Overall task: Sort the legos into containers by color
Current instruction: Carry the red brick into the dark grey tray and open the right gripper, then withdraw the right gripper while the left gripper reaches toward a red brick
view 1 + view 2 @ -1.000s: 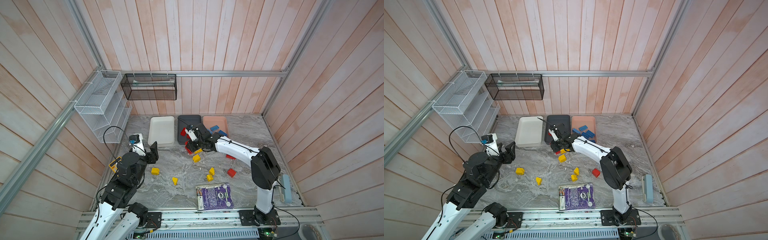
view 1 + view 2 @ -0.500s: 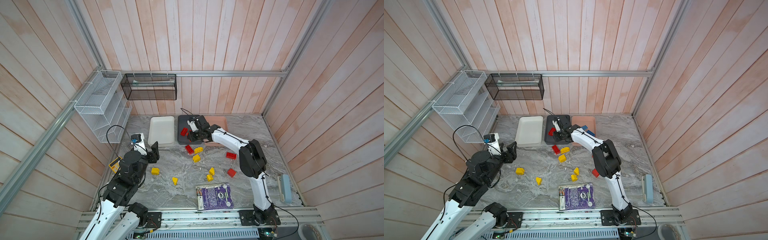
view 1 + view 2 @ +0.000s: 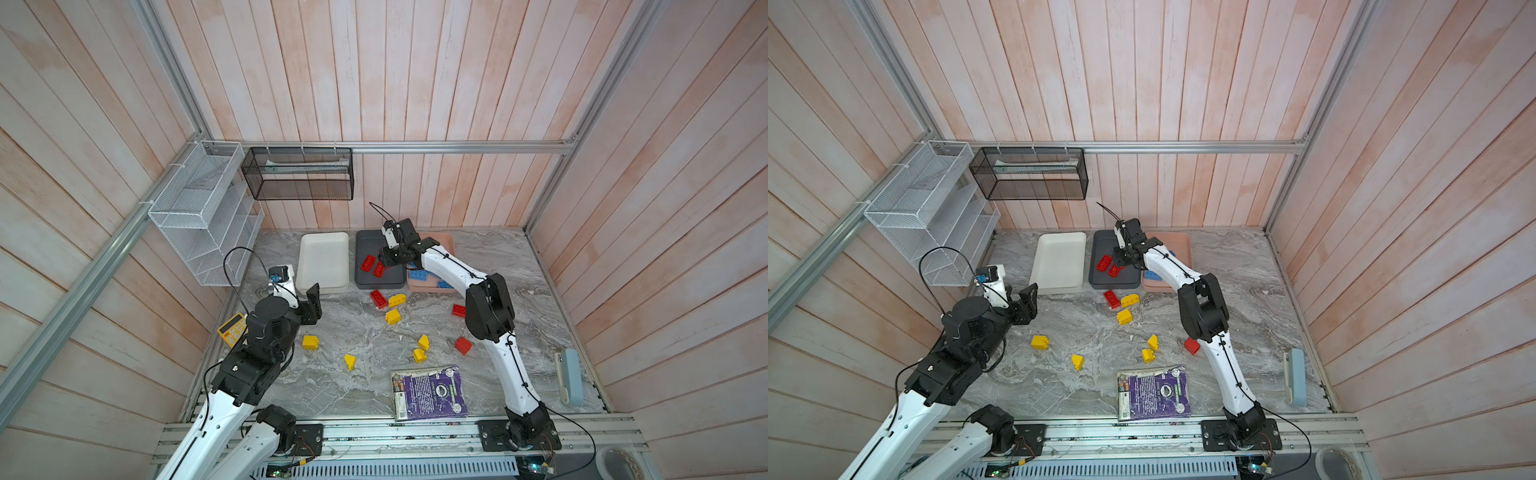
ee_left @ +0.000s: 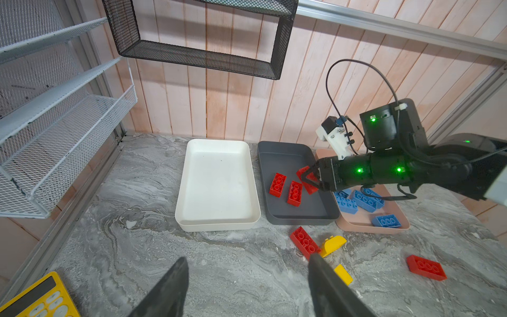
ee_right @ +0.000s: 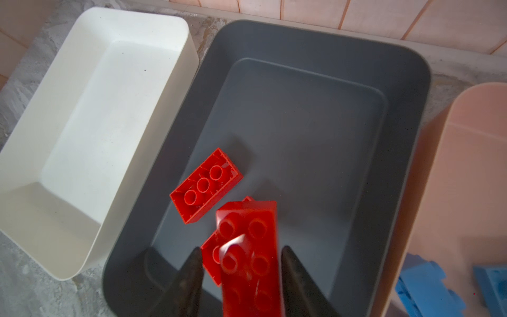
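My right gripper (image 5: 240, 251) hangs over the near end of the dark grey tray (image 5: 315, 115), open. A blurred red lego (image 5: 249, 247) sits loose between its fingers, with a gap on one side. Two red legos (image 3: 368, 262) (image 3: 379, 270) lie in that tray below it. Blue legos (image 3: 419, 274) lie in the salmon pink tray (image 3: 440, 241). The white tray (image 3: 324, 245) holds nothing. Loose on the table are red legos (image 3: 378, 299) (image 3: 463, 345) and several yellow ones (image 3: 311, 342). My left gripper (image 4: 247, 260) is open over bare table near the white tray.
A yellow calculator (image 3: 232, 329) lies by the left arm. A purple book (image 3: 430, 392) lies at the front edge and a light blue object (image 3: 569, 376) at the right edge. A white wire rack (image 3: 203, 216) and a black mesh basket (image 3: 299, 178) hang on the walls.
My right gripper carried a red lego from the loose pile back over the dark grey tray, and its jaws have just parted. The left arm has hardly moved.
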Robot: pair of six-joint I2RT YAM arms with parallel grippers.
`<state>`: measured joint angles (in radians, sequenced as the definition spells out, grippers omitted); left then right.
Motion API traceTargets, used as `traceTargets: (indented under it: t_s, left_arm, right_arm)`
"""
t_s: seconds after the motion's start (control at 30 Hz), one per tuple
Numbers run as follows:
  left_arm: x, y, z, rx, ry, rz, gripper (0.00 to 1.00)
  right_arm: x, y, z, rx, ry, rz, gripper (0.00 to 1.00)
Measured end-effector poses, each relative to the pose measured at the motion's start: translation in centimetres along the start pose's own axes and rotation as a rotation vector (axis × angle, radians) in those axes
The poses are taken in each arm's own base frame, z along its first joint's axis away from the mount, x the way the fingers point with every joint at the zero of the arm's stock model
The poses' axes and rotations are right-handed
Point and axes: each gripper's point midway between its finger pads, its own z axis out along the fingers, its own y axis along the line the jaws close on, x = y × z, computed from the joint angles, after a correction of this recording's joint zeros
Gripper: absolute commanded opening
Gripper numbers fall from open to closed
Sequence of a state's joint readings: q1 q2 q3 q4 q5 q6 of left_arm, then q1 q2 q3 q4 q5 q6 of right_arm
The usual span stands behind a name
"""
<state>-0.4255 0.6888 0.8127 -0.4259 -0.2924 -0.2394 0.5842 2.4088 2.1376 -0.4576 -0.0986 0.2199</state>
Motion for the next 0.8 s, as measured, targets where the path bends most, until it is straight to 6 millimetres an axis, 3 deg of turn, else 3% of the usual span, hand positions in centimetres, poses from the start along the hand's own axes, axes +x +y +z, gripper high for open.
traceTargets:
  t_s: [0.2, 0.33, 0.5, 0.67, 0.8]
  left_arm:
    - [0.8, -0.1, 0.9, -0.007, 0.035, 0.011, 0.70]
    - [1.9, -0.4, 2.1, -0.009, 0.085, 0.023, 0.70]
    - [4.0, -1.0, 4.1, -0.011, 0.193, 0.017, 0.78]
    - [5.3, -2.5, 6.5, 0.010, 0.309, 0.016, 0.84]
    - [7.3, -3.8, 8.1, 0.023, 0.396, 0.012, 0.88]
  right_arm:
    - [-0.3, -0.7, -0.1, 0.024, -0.013, 0.013, 0.60]
    - [1.2, -1.2, -1.5, 0.045, -0.004, 0.018, 0.61]
    - [1.6, -1.1, -7.3, 0.056, -0.076, 0.021, 0.61]
    - [0.9, -0.5, -15.8, 0.026, -0.271, 0.055, 0.61]
    - [2.9, -0.8, -20.3, 0.004, -0.384, 0.113, 0.61]
